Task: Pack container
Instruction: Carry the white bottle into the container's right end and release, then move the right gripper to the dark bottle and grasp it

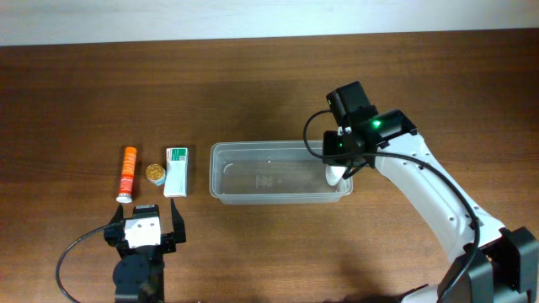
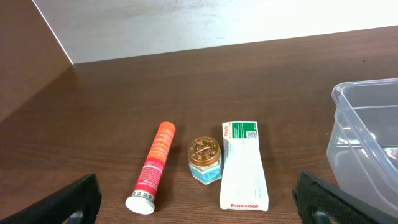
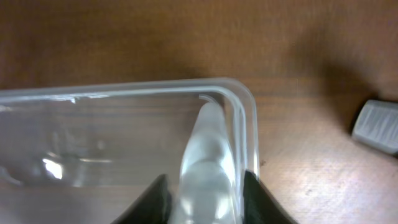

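From above, the container [image 1: 278, 172] lay in the middle of the brown table [image 1: 253, 84], long side running left to right. A pale thing [image 1: 335, 174] sat at its right end, just inside the wall. The right gripper [image 1: 339, 164] hung over that same end. To the left of the tub, well apart from it, an orange tube [image 1: 128, 172], a small jar [image 1: 155, 172] with a gold lid and a white and green box [image 1: 175, 171] lay in a row. The left gripper [image 1: 145, 217] was near them, on the front side, with its fingers spread wide and nothing between them.

The left wrist camera showed the three small items side by side. The jar touched the box. The tub's rounded corner was at the right edge. Both dark fingers [image 2: 74, 202] stood far apart at the bottom corners.

The right wrist camera was blurry. It looked down into the tub's corner. The two dark fingers [image 3: 155, 202] were opening around the pale, rounded thing, and it reached down inside the tub, close to the end wall.
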`<state>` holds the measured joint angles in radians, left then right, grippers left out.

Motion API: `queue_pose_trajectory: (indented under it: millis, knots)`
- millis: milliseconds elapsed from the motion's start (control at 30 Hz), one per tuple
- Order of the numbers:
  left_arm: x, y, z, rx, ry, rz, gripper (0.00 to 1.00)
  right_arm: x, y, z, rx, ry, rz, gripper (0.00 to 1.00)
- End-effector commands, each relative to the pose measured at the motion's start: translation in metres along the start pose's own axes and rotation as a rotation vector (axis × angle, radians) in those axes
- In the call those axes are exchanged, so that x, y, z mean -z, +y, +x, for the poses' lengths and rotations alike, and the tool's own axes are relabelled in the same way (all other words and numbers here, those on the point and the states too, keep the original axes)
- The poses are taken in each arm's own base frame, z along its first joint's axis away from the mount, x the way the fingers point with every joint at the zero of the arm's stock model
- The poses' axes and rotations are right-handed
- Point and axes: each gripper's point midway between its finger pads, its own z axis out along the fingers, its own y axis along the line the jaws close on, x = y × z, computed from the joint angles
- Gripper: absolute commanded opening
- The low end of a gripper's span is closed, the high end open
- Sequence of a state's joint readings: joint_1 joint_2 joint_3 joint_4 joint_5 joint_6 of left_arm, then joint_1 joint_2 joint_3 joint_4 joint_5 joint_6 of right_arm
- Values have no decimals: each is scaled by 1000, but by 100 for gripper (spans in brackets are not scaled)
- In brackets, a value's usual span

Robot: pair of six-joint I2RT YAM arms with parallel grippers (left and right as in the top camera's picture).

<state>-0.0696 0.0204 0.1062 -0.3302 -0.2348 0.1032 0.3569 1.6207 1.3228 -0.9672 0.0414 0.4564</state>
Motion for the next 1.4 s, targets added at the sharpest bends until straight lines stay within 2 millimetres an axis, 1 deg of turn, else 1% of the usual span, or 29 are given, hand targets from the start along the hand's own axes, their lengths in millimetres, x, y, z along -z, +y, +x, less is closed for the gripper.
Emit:
queue_pose_trajectory:
  millis: [0,100,200,233,333,400,467,500,567,600,667,700,733,800,867,933,1000,1067,1133,1200,1300,1367]
  knots:
    - [0,0,1,14,1,2,100,2,-3,-3,-9,-17,10,41]
    - [0,0,1,14,1,2,100,6,-1,-8,9,-33,3,50]
    - [0,0,1,14,1,2,100,25,2,-16,16,-59,-9,52]
    - [0,0,1,14,1,2,100,35,3,-19,22,-73,-15,53]
    - [0,0,1,14,1,2,100,77,5,-34,11,-142,-43,56]
    - [0,0,1,14,2,2,100,105,-1,-42,0,-194,-51,61]
    - [0,0,1,14,2,2,100,131,-15,-49,-35,-237,-45,64]
    - [0,0,1,14,2,2,100,142,-28,-51,-65,-254,-25,66]
    - [0,0,1,14,2,2,100,151,-58,-51,-131,-265,27,67]
    - [0,0,1,14,1,2,100,152,-74,-49,-169,-256,58,67]
    - [0,0,1,14,1,3,100,145,-105,-43,-246,-209,106,68]
    - [0,0,1,14,1,2,100,137,-120,-38,-287,-171,127,69]
    - [0,0,1,14,1,2,100,129,-130,-33,-318,-135,135,68]
    - [0,0,1,14,2,2,100,107,-141,-23,-339,-57,119,68]
    - [0,0,1,14,1,2,100,81,-148,-13,-351,24,96,67]
    - [0,0,1,14,1,2,100,58,-155,-6,-365,78,97,62]
    - [0,0,1,14,1,2,100,39,-158,-4,-368,112,88,60]
    - [0,0,1,14,1,2,100,23,-154,-6,-333,131,49,59]
    - [0,0,1,14,1,2,100,12,-151,-9,-306,143,26,56]
    - [0,0,1,14,1,2,100,3,-152,-11,-306,154,28,55]
    - [0,0,1,14,2,2,100,-5,-154,-13,-311,159,33,54]
    - [0,0,1,14,1,2,100,-8,-158,-12,-313,167,52,50]
